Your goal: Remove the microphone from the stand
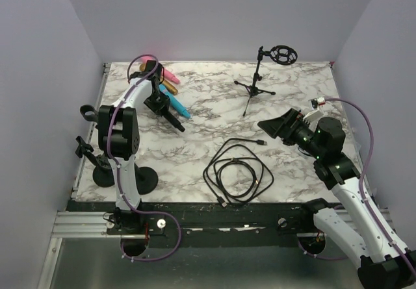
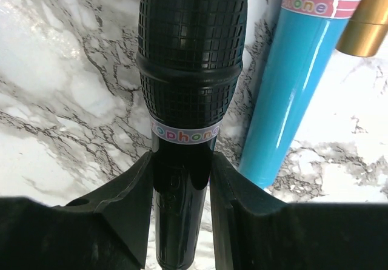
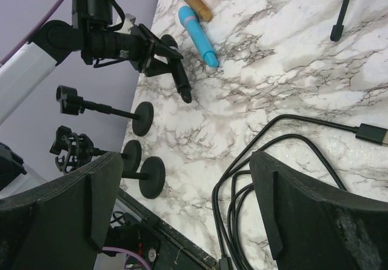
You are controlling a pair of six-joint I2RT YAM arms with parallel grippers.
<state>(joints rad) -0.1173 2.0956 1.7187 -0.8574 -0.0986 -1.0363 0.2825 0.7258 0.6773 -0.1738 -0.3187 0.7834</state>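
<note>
My left gripper is shut on a black microphone with a grid-textured head, its handle pinched between both fingers. The microphone points down and toward the table's middle, low over the marble; whether its tip touches, I cannot tell. The right wrist view also shows it. No stand holds it. My right gripper is open and empty, hovering over the right half of the table, with wide-apart fingers.
Blue, gold and pink microphones lie at the back left. A tripod stand with an empty shock mount stands at the back. Round-based stands line the left edge. A coiled black cable lies front centre.
</note>
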